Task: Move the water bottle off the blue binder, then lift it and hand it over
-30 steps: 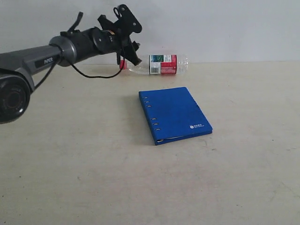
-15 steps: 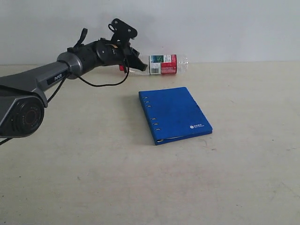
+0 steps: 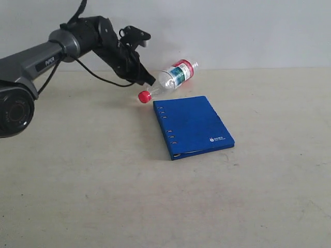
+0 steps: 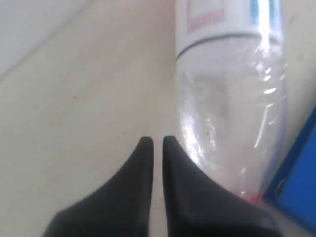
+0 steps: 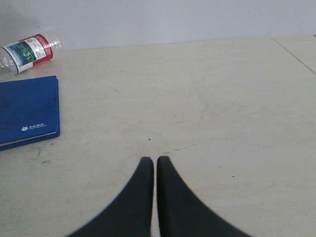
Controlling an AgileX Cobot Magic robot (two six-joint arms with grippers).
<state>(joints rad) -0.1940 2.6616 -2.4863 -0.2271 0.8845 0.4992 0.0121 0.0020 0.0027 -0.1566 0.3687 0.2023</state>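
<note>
The water bottle (image 3: 175, 76) lies on its side on the table just behind the blue binder (image 3: 194, 125), set diagonally with its red cap (image 3: 144, 96) near the binder's far left corner. My left gripper (image 3: 149, 82) is shut and empty, its fingertips against the bottle's neck end. In the left wrist view the shut gripper (image 4: 157, 140) sits beside the clear bottle (image 4: 232, 113), with a corner of the binder (image 4: 296, 187) past it. My right gripper (image 5: 154, 160) is shut and empty over bare table, far from the bottle (image 5: 27, 52) and binder (image 5: 27, 108).
The beige table (image 3: 103, 196) carries only the binder and bottle. A pale wall (image 3: 248, 31) runs along the table's back edge, right behind the bottle. The left arm (image 3: 46, 54) reaches in from the left side.
The left gripper swept down and away from the wall against the bottle's neck end. The bottle swung from lying along the wall to a diagonal, its cap now toward the binder's corner.
</note>
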